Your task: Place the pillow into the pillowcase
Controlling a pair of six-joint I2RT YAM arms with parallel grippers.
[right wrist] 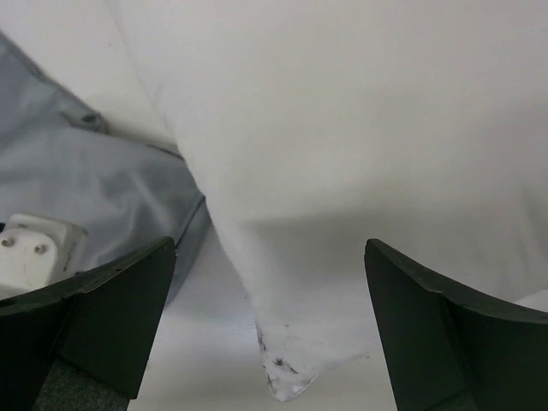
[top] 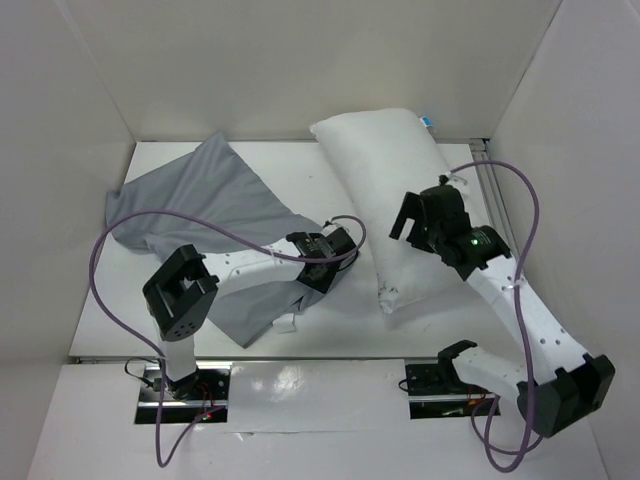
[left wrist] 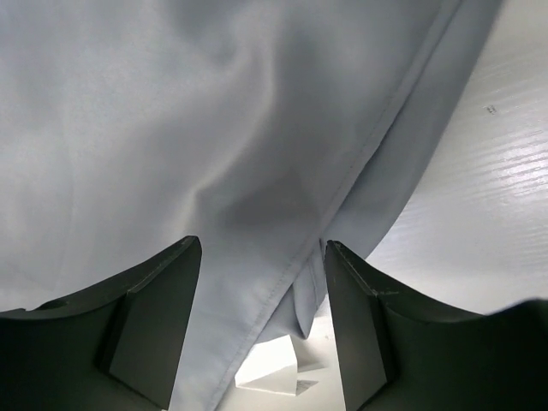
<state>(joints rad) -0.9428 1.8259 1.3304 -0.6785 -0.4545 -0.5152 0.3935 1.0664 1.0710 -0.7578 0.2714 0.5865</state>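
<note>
The blue-grey pillowcase (top: 200, 215) lies crumpled on the left of the table. My left gripper (top: 338, 250) hovers at its right edge. In the left wrist view the left gripper (left wrist: 261, 247) is open, and the stitched hem of the pillowcase (left wrist: 257, 171) runs between the two dark fingers (left wrist: 163, 317) without being pinched. The plump white pillow (top: 395, 190) lies diagonally at centre right. My right gripper (top: 420, 215) sits over its near half. In the right wrist view the right gripper (right wrist: 270, 248) stands wide open above the pillow (right wrist: 360, 128), whose smudged near corner points down between the fingers.
White walls (top: 60, 110) box in the table on the left, back and right. A white fabric label (left wrist: 274, 368) hangs at the pillowcase's near edge. Purple cables (top: 120, 235) loop over both arms. The left arm's white wrist part (right wrist: 34, 253) shows beside the pillowcase.
</note>
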